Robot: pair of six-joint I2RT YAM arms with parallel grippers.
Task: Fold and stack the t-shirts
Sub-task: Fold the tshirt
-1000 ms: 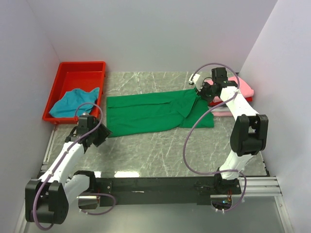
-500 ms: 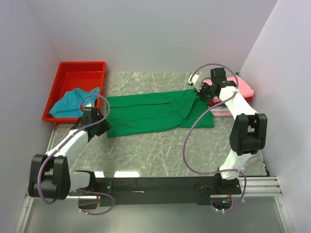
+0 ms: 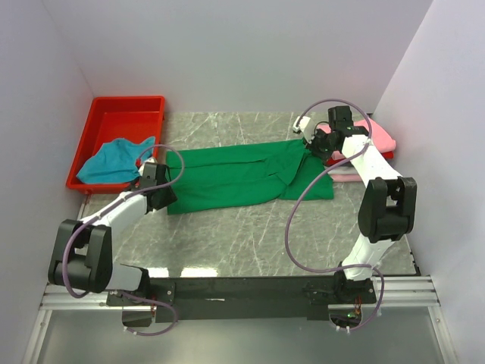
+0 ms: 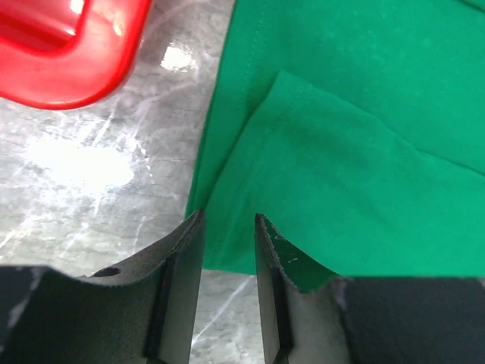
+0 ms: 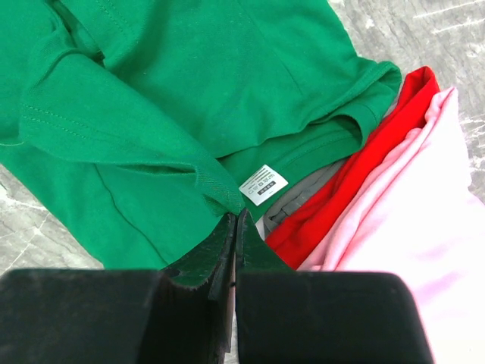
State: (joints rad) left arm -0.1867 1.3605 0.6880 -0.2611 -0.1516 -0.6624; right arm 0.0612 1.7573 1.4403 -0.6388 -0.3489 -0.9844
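Pins the neck end of the bright green cloth t-shirt [image 3: 227,178], spread across mid-frame, in the clenched right gripper [image 5: 233,221]; poises the parted left gripper [image 4: 229,220] over its lower-left hem corner, likely to take both ends for a fold

The left claw [image 4: 229,220] stands with fingers slightly parted over the near hem corner of the green t-shirt [image 4: 341,152], with a red tray's [image 4: 68,53] rounded corner just beside that shirt on the marbled worktop [image 4: 98,174].
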